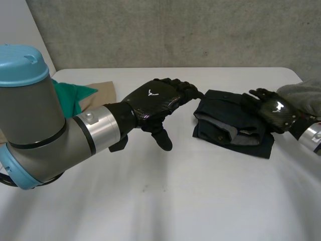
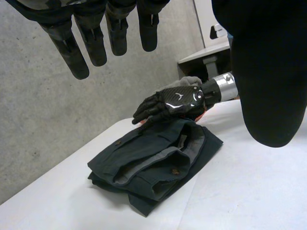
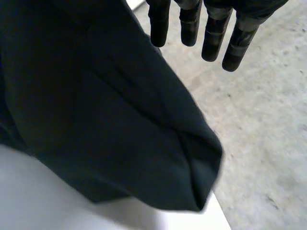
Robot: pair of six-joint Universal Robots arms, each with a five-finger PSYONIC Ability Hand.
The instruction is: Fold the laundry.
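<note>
A dark folded garment [image 1: 233, 124] with a grey lining lies on the white table [image 1: 165, 201], right of centre. My left hand [image 1: 153, 103] hovers just left of it, open, fingers straight and pointing at its far-left corner without touching. My right hand [image 1: 271, 111] moves quickly, open, at the garment's right side, fingers straight. From the left wrist, the garment [image 2: 153, 163] lies beyond my straight fingers [image 2: 91, 40], with the right hand [image 2: 170, 104] at its far edge. In the right wrist view the dark cloth [image 3: 96, 115] spreads under my straight fingers [image 3: 211, 28].
A green cloth [image 1: 70, 98] and a tan cloth [image 1: 100, 95] lie at the table's far left, behind my left arm. A grey cloth [image 1: 303, 95] lies at the far right edge. A concrete wall [image 1: 175, 30] stands behind the table.
</note>
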